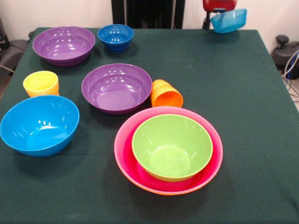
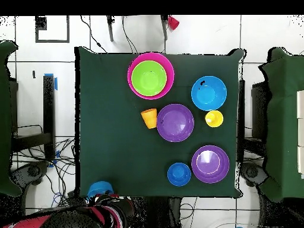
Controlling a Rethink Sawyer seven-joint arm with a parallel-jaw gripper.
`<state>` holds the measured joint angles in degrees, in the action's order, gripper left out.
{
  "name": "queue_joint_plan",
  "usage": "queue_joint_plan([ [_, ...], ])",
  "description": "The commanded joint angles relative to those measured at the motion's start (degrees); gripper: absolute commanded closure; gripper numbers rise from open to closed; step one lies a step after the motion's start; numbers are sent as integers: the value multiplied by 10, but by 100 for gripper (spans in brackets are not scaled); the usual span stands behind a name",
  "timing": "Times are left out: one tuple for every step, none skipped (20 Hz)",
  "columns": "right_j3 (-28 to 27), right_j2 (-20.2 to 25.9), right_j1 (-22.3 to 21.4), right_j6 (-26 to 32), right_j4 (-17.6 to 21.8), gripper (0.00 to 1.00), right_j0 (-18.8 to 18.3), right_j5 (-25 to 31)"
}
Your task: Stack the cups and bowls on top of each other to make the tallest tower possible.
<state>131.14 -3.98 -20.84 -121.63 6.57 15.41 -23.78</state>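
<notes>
Glossy plastic is all we see on the dark green table (image 1: 243,140), and we can read no brand, label or writing on any piece.

Nearest the front camera sits the tower (image 1: 168,149): a green bowl (image 1: 172,145) nested in a large pink bowl (image 1: 126,154), with an orange rim (image 1: 163,190) showing beneath the pink, though the pink bowl is outermost. Just behind it an orange cup (image 1: 166,94) lies on its side, touching or nearly touching a purple bowl (image 1: 117,87). A yellow cup (image 1: 41,84) stands upright beside a light blue bowl (image 1: 39,124). At the far side are a second purple bowl (image 1: 64,44) and a small dark blue bowl (image 1: 116,37), close together.

At the table's far corner the gripper (image 1: 219,5) shows only as a red part at the frame's top, with a teal bowl (image 1: 228,20) tilted in the air just beneath it. The bowl appears to hang from the gripper, but we cannot tell how its fingers are set. The tower lies well apart from it, across the table.
</notes>
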Motion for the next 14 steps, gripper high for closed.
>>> queue_joint_plan([
  [-80, 26, 9, -76, -32, 100, -2, 10],
  [-79, 26, 8, -76, -32, 100, -2, 11],
  [-77, 28, 5, -77, -32, 100, -4, 14],
  [-74, 28, -2, -77, -32, 100, -6, 22],
  [-57, 34, -30, -78, -33, 100, -10, 45],
  [-46, 39, -56, -77, -34, 100, -14, 67],
  [-35, 44, -82, -76, -36, 100, -17, 90],
  [-30, 47, -98, -76, -36, 100, -19, 103],
  [-25, 55, -118, -75, -37, 100, -25, 124],
  [-23, 57, -126, -75, -37, 100, -27, 133],
  [-21, 63, -139, -74, -36, 100, -36, 149],
  [-18, 68, -147, -75, -35, 100, -41, 158],
  [-12, 79, -170, -75, -34, 100, -55, 181],
  [-9, 83, -185, -73, -34, 100, -59, 199],
])
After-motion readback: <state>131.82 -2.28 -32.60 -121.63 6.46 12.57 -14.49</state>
